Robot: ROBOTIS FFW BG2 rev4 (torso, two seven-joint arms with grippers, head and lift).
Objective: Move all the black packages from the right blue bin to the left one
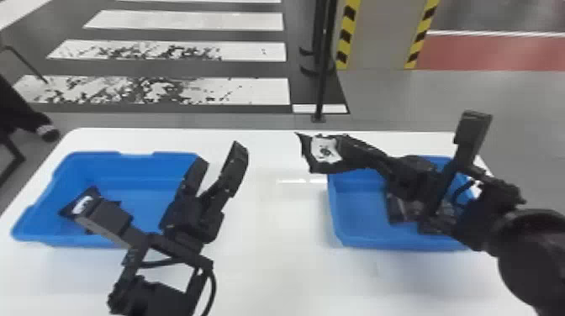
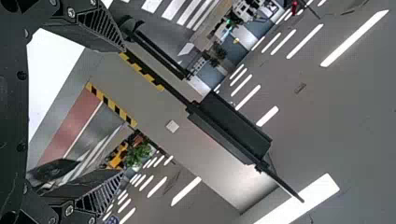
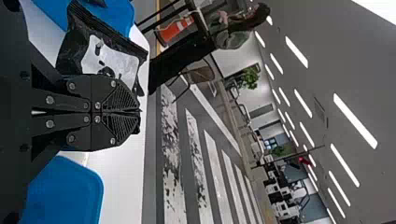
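Black package (image 1: 327,151) is pinched in the nearly closed right hand (image 1: 386,166) near right blue bin (image 1: 357,241); left hand (image 1: 219,154) is held wide open, empty.

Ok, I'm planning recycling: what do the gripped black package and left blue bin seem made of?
Black package: probably thin plastic film, slightly glossy, judging by its creases and sheen. Left blue bin: likely moulded plastic, smooth, from its even colour and rounded corners.
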